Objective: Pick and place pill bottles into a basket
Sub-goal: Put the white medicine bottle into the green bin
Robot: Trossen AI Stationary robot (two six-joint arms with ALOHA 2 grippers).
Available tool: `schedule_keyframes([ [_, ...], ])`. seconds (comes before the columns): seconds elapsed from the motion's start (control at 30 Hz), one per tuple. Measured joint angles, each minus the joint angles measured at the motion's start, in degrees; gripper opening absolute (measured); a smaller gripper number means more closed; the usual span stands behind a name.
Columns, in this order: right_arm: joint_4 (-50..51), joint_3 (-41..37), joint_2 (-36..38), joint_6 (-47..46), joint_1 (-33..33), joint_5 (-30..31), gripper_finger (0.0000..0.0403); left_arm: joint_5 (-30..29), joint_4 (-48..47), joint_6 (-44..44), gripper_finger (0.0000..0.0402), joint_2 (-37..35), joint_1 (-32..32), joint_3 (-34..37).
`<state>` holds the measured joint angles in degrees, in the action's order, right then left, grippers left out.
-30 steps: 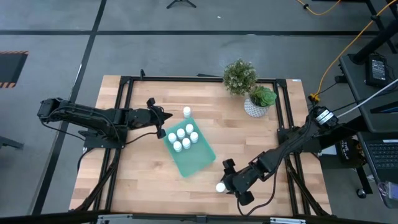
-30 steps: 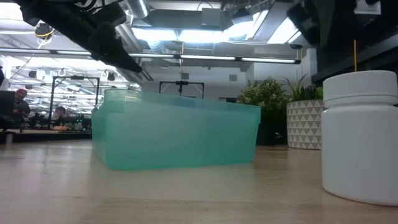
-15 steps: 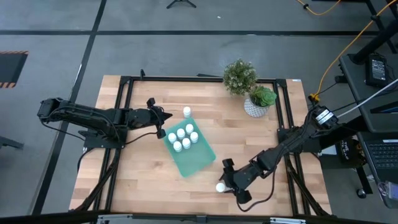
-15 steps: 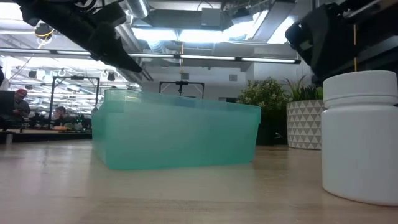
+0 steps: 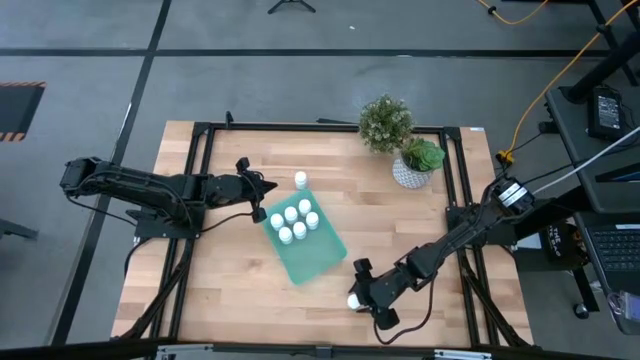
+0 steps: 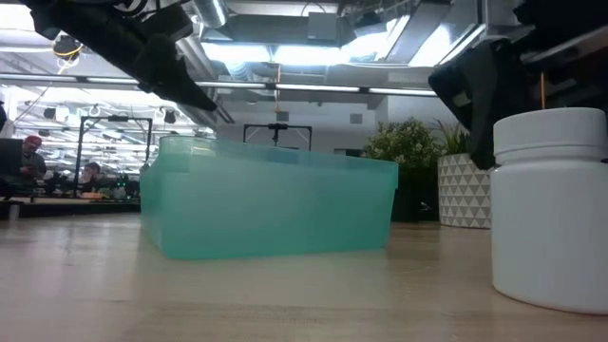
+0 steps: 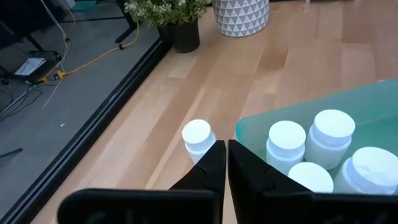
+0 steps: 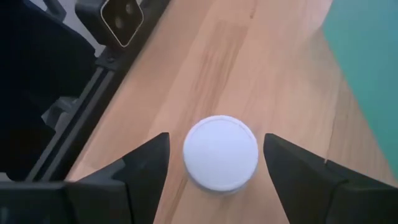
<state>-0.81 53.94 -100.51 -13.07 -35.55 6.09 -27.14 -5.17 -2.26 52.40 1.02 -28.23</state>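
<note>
The teal basket (image 5: 312, 255) lies mid-table, with several white pill bottles (image 5: 294, 222) standing in its far-left end. Another pill bottle (image 5: 300, 180) stands on the wood just beyond the basket, and one more (image 8: 221, 153) stands upright near the table's front edge. My right gripper (image 5: 368, 294) is open and slants down over that front bottle. One finger (image 8: 147, 163) stands on each side of its cap, with a gap on both sides. My left gripper (image 7: 226, 157) hovers shut above the basket's far-left corner, close to the lone far bottle (image 7: 197, 137).
A white patterned plant pot (image 5: 410, 172) and a darker potted plant (image 5: 385, 122) stand at the far right of the table. Black frame rails (image 5: 196, 200) run along the table's left and right sides. In the low view the front bottle (image 6: 551, 220) stands large at the right.
My right gripper has come down toward the pill bottle near the front edge and has stayed open, so its fingers now stand on both sides of the cap. The bottle has not moved.
</note>
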Motion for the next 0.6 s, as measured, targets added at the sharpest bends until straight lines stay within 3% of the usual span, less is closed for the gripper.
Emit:
schedule_keyframes([
  [0.6,-0.97,0.01,-0.98,-0.08,0.02,0.0,0.0261,-0.01,-1.08,-0.02,0.0007,0.0,0.0,0.0],
])
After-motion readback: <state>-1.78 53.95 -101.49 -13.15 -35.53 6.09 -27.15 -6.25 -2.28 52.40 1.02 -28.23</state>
